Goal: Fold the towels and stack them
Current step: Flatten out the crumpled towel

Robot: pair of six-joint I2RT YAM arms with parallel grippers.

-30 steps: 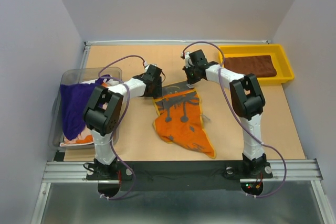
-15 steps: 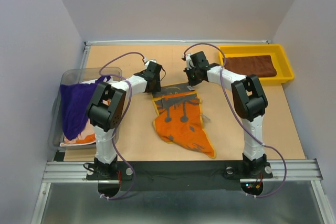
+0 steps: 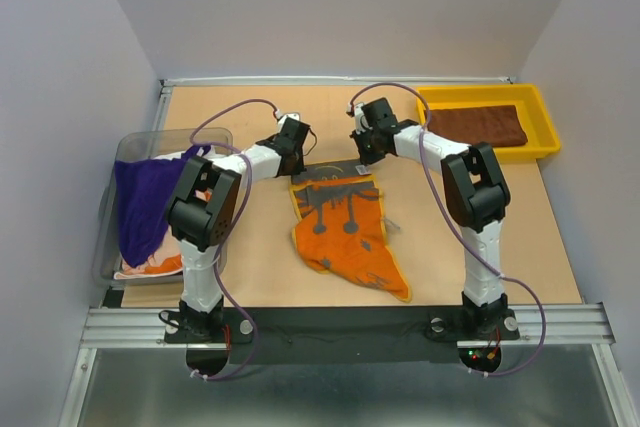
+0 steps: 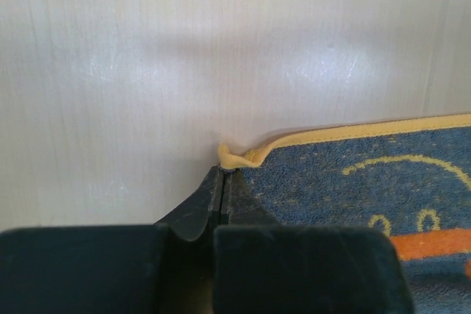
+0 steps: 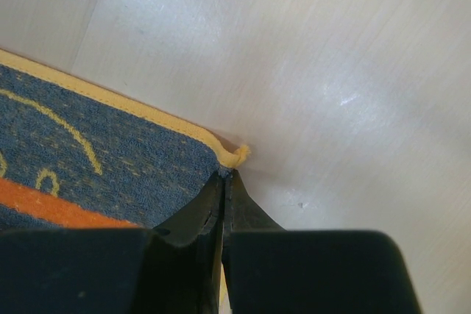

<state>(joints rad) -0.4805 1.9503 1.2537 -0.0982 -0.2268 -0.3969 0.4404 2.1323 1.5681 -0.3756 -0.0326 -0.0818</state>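
Observation:
An orange towel (image 3: 345,232) with dark blue-grey patterning and a yellow hem lies spread on the table's middle. My left gripper (image 3: 294,171) is shut on its far left corner; in the left wrist view the gripper (image 4: 223,174) pinches the yellow hem of the towel (image 4: 353,182). My right gripper (image 3: 365,159) is shut on the far right corner, and the right wrist view shows the gripper (image 5: 224,176) clamped on the curled hem of the towel (image 5: 110,174). A dark brown towel (image 3: 478,125) lies folded in the yellow tray.
The yellow tray (image 3: 545,122) sits at the back right. A clear bin (image 3: 125,147) at the left holds a purple towel (image 3: 140,202) over an orange-and-white patterned towel (image 3: 155,265). Pale walls enclose the table on three sides.
My left gripper has gone from open to shut, now pinching the orange towel's far left corner. The right gripper has stayed shut on its corner.

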